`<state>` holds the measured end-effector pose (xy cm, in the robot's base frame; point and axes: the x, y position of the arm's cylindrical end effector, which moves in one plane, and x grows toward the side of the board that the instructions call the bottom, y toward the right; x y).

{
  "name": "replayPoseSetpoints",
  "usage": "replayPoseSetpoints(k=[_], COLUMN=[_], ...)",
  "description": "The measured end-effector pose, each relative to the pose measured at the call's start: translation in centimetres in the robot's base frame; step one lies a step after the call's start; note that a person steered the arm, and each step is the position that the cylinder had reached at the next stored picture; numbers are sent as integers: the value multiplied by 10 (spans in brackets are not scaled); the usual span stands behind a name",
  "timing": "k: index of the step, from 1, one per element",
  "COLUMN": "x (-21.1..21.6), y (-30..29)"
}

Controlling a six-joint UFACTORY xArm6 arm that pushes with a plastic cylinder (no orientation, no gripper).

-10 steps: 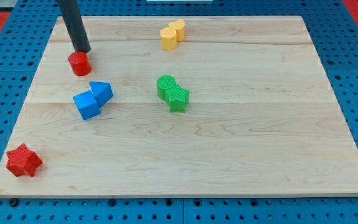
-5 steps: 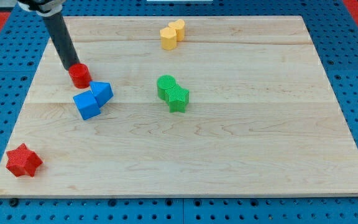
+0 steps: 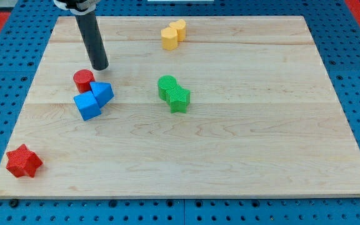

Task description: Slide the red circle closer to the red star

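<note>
- The red star point(image 3: 24, 161) lies at the view's bottom left corner of the wooden surface point(image 3: 242, 150), well apart from every other block
- The red circle point(image 3: 84, 80) sits in the upper left part of the surface, far above the red star in the view and a little to its right
- Just below the red circle, a blue cube-like block point(image 3: 87, 105) sits touching or very nearly touching it; whether they meet cannot be told
- The tool is a plain dark rod with nothing that opens or closes, and it holds nothing; its lower end, my tip point(image 3: 100, 67), rests on the surface just up and to the view's right of the red circle, with a thin strip of wood showing between them
- A second blue block, wedge-shaped point(image 3: 102, 92), lies just right of the red circle and against the blue cube-like block
- Near the view's top, right of the rod, two yellow blocks point(image 3: 173, 34) stand pressed together; their shapes are hard to make out
- Near the middle of the surface a green rounded block point(image 3: 166, 85) touches a green star point(image 3: 179, 98) at its lower right
</note>
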<state>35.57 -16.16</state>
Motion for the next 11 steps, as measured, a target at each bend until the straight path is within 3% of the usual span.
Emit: replayPoseSetpoints(k=[4, 6, 7, 11], x=[51, -6, -4, 95], y=[-90, -59, -22, -50])
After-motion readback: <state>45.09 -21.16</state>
